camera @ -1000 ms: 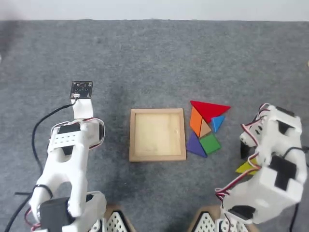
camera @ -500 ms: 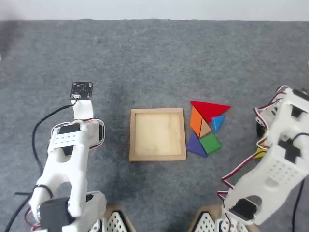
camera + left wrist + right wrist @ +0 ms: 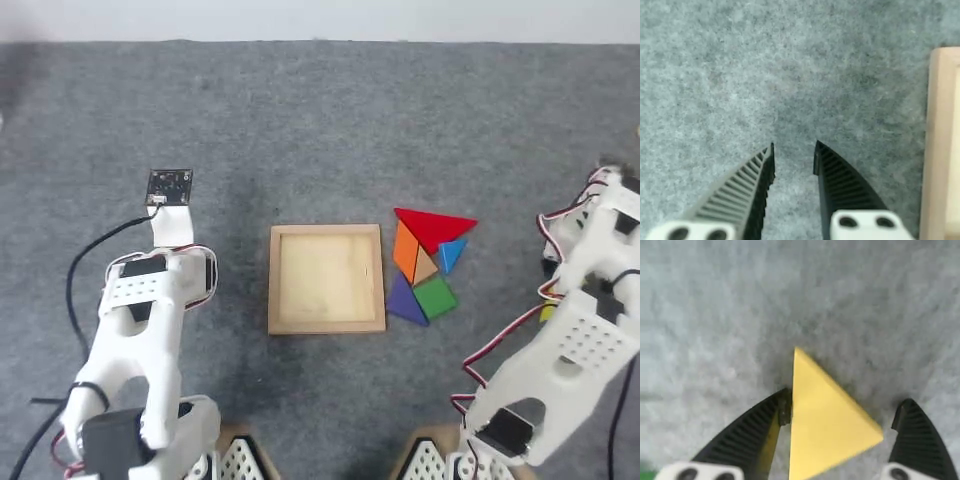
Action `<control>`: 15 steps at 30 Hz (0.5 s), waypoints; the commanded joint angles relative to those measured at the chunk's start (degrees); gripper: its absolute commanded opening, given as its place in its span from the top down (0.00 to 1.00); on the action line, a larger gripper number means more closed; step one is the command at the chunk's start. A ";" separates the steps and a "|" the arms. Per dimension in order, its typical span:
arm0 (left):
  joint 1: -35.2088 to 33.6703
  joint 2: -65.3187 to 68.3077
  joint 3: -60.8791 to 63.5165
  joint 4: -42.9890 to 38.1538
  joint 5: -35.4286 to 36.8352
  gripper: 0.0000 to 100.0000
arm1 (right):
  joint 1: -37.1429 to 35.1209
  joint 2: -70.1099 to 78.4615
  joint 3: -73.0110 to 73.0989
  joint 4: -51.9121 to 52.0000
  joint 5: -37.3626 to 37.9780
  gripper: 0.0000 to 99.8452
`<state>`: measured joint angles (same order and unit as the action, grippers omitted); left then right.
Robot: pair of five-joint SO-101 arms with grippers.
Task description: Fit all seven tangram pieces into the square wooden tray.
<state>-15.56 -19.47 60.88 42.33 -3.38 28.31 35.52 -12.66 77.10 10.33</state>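
Observation:
The square wooden tray [image 3: 326, 318] lies empty at the table's middle; its edge [image 3: 939, 150] also shows in the left wrist view. Just right of it sits a cluster of pieces: red triangle [image 3: 432, 226], orange piece [image 3: 405, 250], tan triangle [image 3: 426, 267], blue triangle [image 3: 451, 254], purple triangle [image 3: 404, 300], green square [image 3: 437, 296]. A yellow triangle [image 3: 825, 420] lies on the carpet between the fingers of my right gripper [image 3: 845, 405], which is open; one finger touches its edge, the other stands apart. My left gripper [image 3: 794, 149] hangs open over bare carpet left of the tray.
Grey carpet covers the table. The left arm [image 3: 150, 300] stands at the left, with a small black board [image 3: 168, 184] at its far end. The right arm [image 3: 590, 310] leans to the right edge, and a sliver of yellow [image 3: 546, 313] peeks from under it.
The right arm has swung right and farther from the front. The visible bit of yellow under it has shifted right with it. The left arm and the cluster have not moved.

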 commanded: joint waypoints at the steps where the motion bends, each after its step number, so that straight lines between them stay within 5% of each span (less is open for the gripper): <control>1: 0.26 -0.35 -0.22 -1.23 -0.53 0.88 | 0.40 -1.01 -1.58 5.93 1.76 0.67; 15: 0.26 -0.35 -0.22 -1.23 -0.53 0.88 | 0.66 -3.56 -1.23 4.79 -1.93 0.67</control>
<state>-15.56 -19.47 60.88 42.33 -3.38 28.31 35.43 -12.66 84.13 10.42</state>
